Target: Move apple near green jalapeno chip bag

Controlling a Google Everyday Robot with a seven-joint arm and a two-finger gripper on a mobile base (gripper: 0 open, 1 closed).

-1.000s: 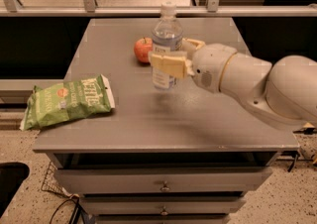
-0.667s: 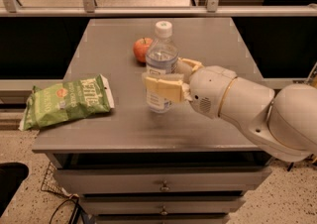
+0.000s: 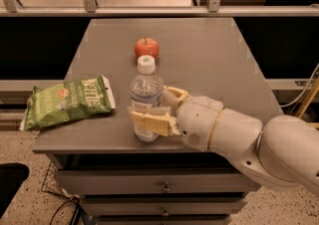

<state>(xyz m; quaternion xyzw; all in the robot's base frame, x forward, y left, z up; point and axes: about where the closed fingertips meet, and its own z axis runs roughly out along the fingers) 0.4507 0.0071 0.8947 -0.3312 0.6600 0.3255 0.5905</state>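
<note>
The apple [image 3: 146, 48], small, round and red-orange with a short stem, sits at the middle back of the grey table [image 3: 209, 59]. The green jalapeno chip bag [image 3: 67, 102] lies flat at the table's front left, overhanging the left edge. My gripper [image 3: 150, 105] is at the front middle of the table, opening around a clear water bottle [image 3: 145, 94] with a white cap, which stands upright. The gripper is well in front of the apple and to the right of the bag, touching neither.
The table has drawers [image 3: 164, 186] under its front edge. A metal railing [image 3: 149, 11] runs behind the table. Cables [image 3: 60, 204] lie on the speckled floor at lower left.
My gripper has carried the water bottle from beside the apple towards the table's front edge and slightly left. The apple and the chip bag have not moved.
</note>
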